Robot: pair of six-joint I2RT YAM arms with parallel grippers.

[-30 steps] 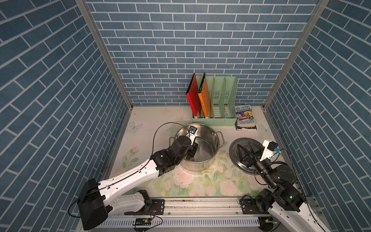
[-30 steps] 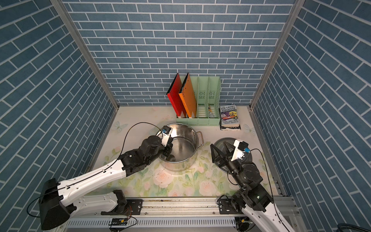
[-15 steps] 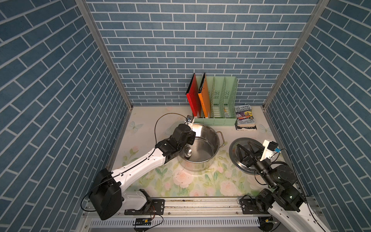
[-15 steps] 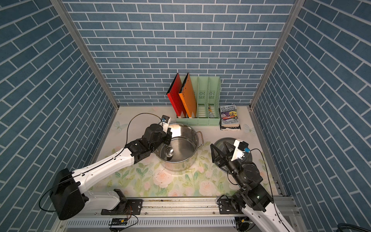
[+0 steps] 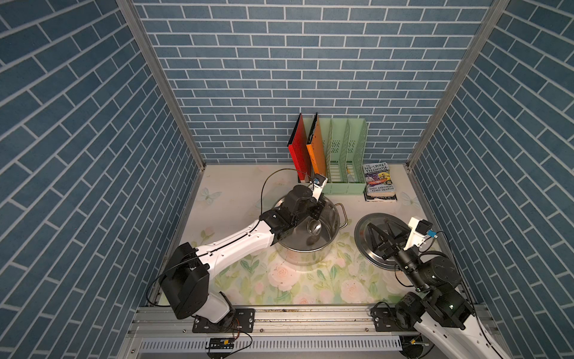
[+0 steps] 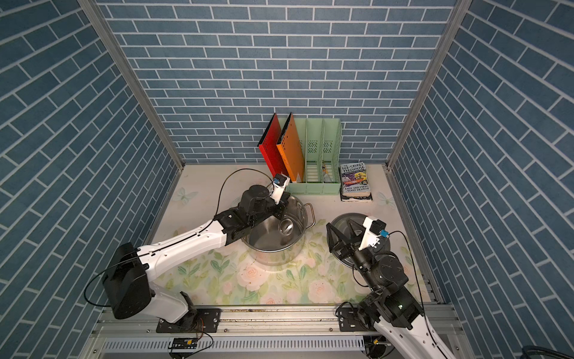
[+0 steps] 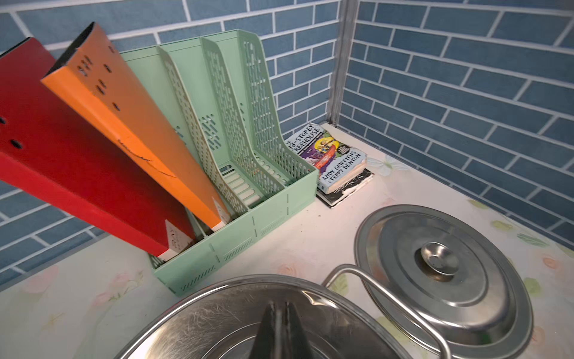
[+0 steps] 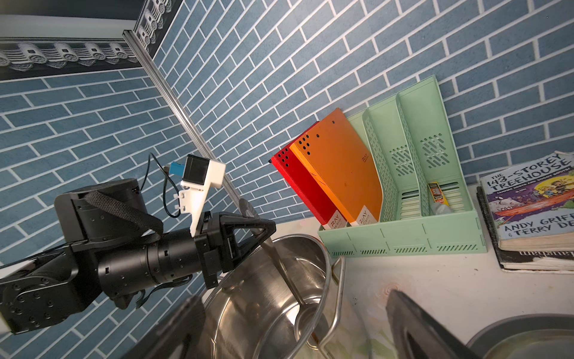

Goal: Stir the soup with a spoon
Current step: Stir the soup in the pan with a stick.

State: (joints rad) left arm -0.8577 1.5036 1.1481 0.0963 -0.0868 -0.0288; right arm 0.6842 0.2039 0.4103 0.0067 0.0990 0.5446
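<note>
Your left pincer [image 8: 266, 233] is clamped on the spoon [image 5: 314, 229] by its handle, just above the pot [image 5: 296, 244] rim. The spoon slants down, its bowl inside the pot near the wall. Your right pincer [image 5: 380, 228] gapes wide, holding nothing, over the lid [image 5: 362, 239] beside the pot.

— What colour are the walls?
— The brick walls [image 5: 279, 62] are slate blue with white grout lines in a running bond.
— And underneath?
— The tablecloth [image 5: 295, 279] is cream, printed with pink roses, green leaves and pale butterflies.
— The metal things?
— The stockpot [image 5: 301, 257], spoon [image 8: 307, 323] and lid [image 7: 466, 295] are bare silver-grey steel. The lid bears concentric rings.
— At the far side?
— A red folder [image 5: 298, 152] and an orange folder [image 5: 316, 149] sit in a mint-green file rack [image 5: 351, 143] with slotted sides. To its right, the book [image 5: 379, 181] is pale blue with a purple, yellow and red picture.
</note>
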